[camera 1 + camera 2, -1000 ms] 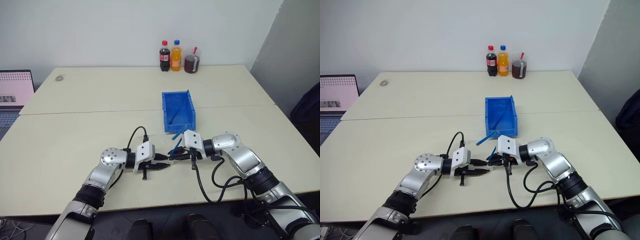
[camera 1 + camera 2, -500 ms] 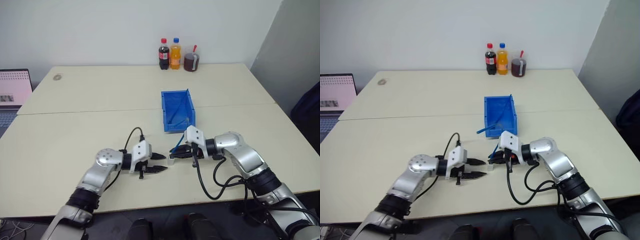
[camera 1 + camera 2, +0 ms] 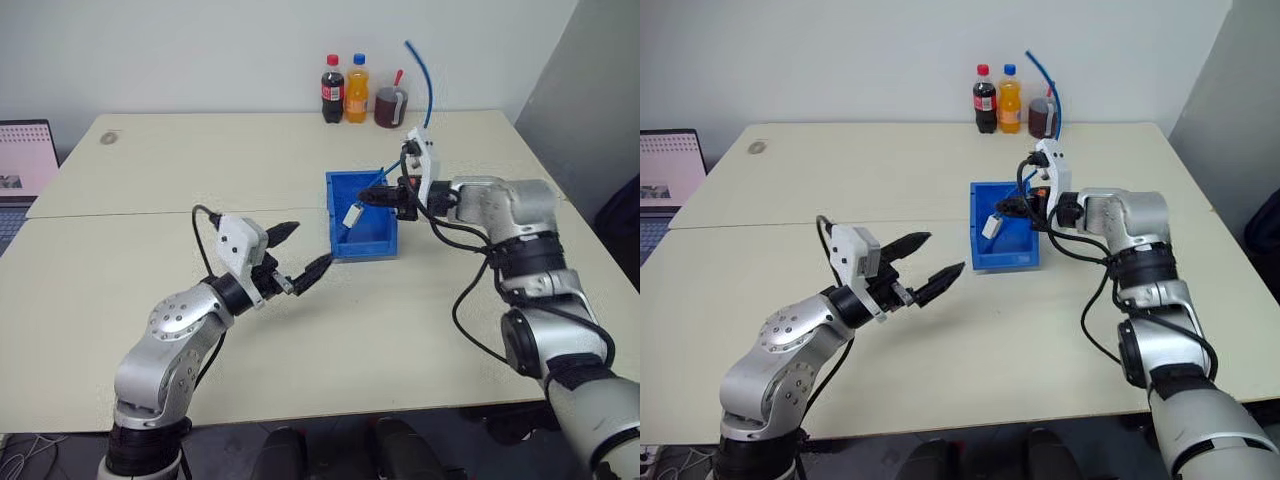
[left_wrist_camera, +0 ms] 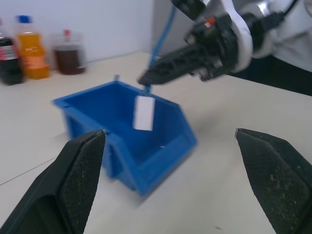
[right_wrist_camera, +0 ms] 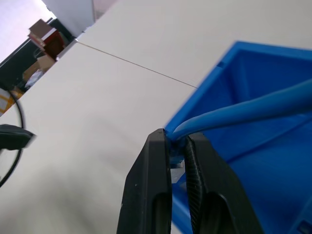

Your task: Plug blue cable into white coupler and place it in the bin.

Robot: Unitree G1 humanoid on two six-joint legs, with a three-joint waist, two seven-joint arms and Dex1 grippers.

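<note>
My right gripper (image 3: 368, 199) is shut on the blue cable (image 3: 428, 80) just behind its plug end. It is raised above the bin (image 3: 364, 246), and the cable's free length arcs upward behind it. The white coupler (image 3: 352, 215) hangs from the cable's end over the open bin, and it shows as a small white block (image 4: 143, 112) in the left wrist view. In the right wrist view the fingers (image 5: 151, 195) pinch the cable (image 5: 253, 108) above the bin wall (image 5: 229, 63). My left gripper (image 3: 946, 251) is lifted off the table to the left of the bin, wide open and holding nothing.
Two bottles (image 3: 342, 90) and a cup with a straw (image 3: 390, 105) stand at the table's far edge behind the bin. A laptop (image 3: 22, 160) sits off the far left corner. A seam (image 3: 150, 215) runs across the tabletop.
My left gripper opened, let go of the coupler and rose. The right arm lifted the cable, with the coupler on its end, from the table to above the bin.
</note>
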